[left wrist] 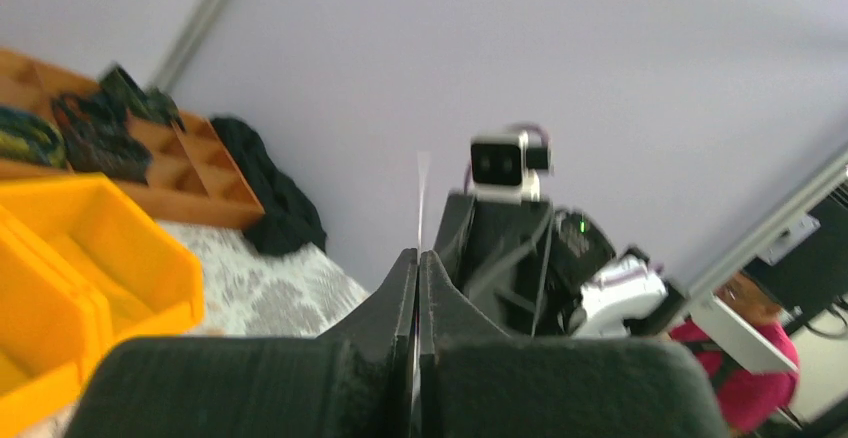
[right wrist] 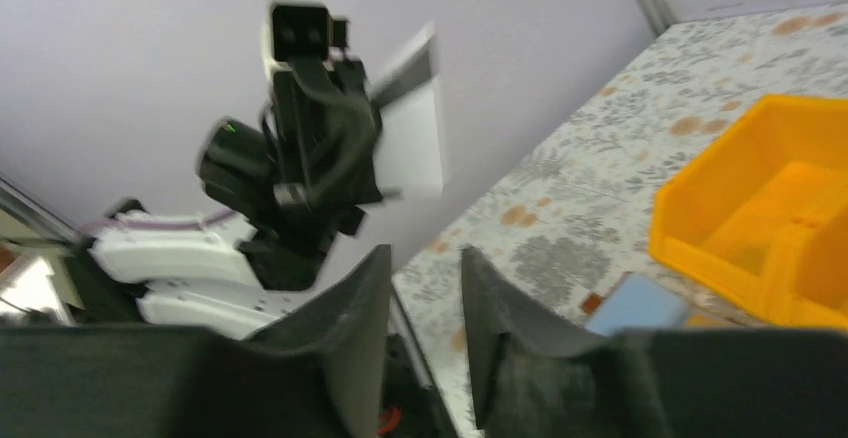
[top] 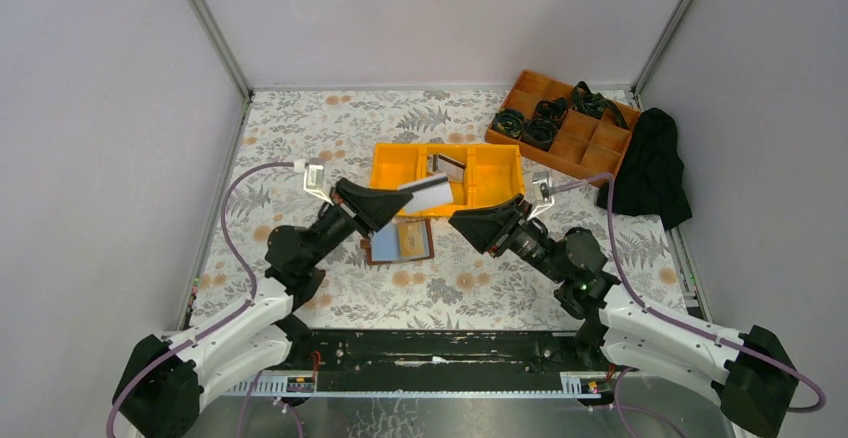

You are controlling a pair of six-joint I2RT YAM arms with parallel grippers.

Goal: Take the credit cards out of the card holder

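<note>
Pale grey plastic: one credit card point(top: 427, 195) is held above the table point(top: 300, 128), pinched at one end by the fully closed left gripper point(top: 400, 199). In the left wrist view it appears edge-on, as a thin line rising from between the pressed fingers point(left wrist: 395, 293). The card holder point(top: 402, 241) lies open on the table just below this gripper. A tan rectangle on its right half may be a further card. The right gripper point(top: 457, 220) hovers beside the holder, its jaws parted a little with nothing between them. The yellow bin point(top: 495, 173) stands just beyond, and what look like cards point(top: 447, 166) lie in its middle compartment. The step in hand appears to be carrying the held card to that bin. To do it well, keep the pinch firm, since so thin a card can pivot. Lower the card over the middle compartment, clear of the bin's wall, before releasing. Hold the right arm out of the path, ready to steady the holder.
</note>
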